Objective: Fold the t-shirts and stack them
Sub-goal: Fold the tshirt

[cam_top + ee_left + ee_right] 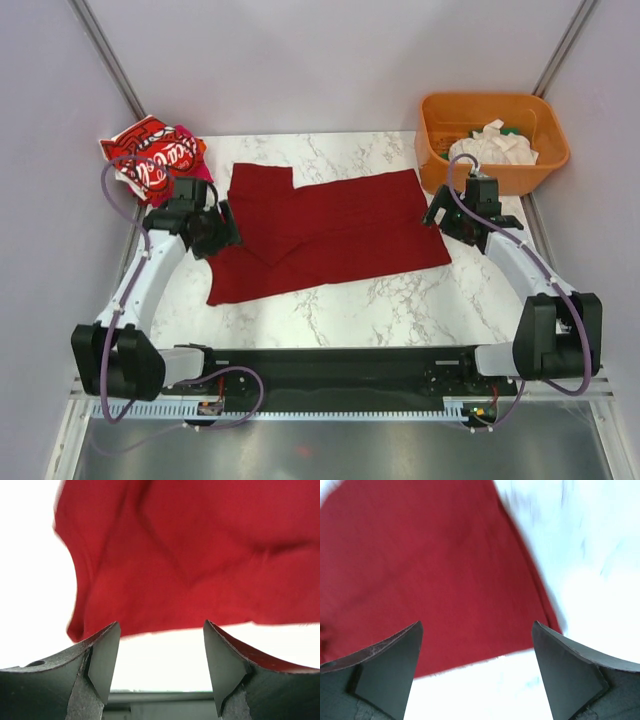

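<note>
**Four tees to see, and none is held**

Biggest of all is the white marble table (400, 300). The two arms reach over it from the near edge.

Next is the dark red t-shirt (330, 235). It lies spread out in the middle of the table and takes up much of it. It is long from left to right. Near its left end some of the cloth lies doubled over.

Then comes the orange tub (530, 178). It sits at the far right corner of the table. Inside it is the white t-shirt (500, 142), all bunched up in a heap. A small green bit (511, 130) peeks out beside the white cloth. It is too small to tell what it is.

At the far left corner is a little pile. The bright red t-shirt (155, 155) with white letters is on top, crumpled. The magenta t-shirt (198, 160) sticks out from under it on the right side.

The left gripper (225, 228) is at the left edge of the dark red t-shirt. Its jaws stand apart and there is nothing between them. Its own camera shows the edge of the shirt just in front of the fingers, with bare table between.

The right gripper (435, 212) is at the middle of the right edge of the dark red t-shirt, near the front of the tub. Its jaws stand very wide and hold nothing. Its own camera shows the shirt's corner lying flat below them.
</note>
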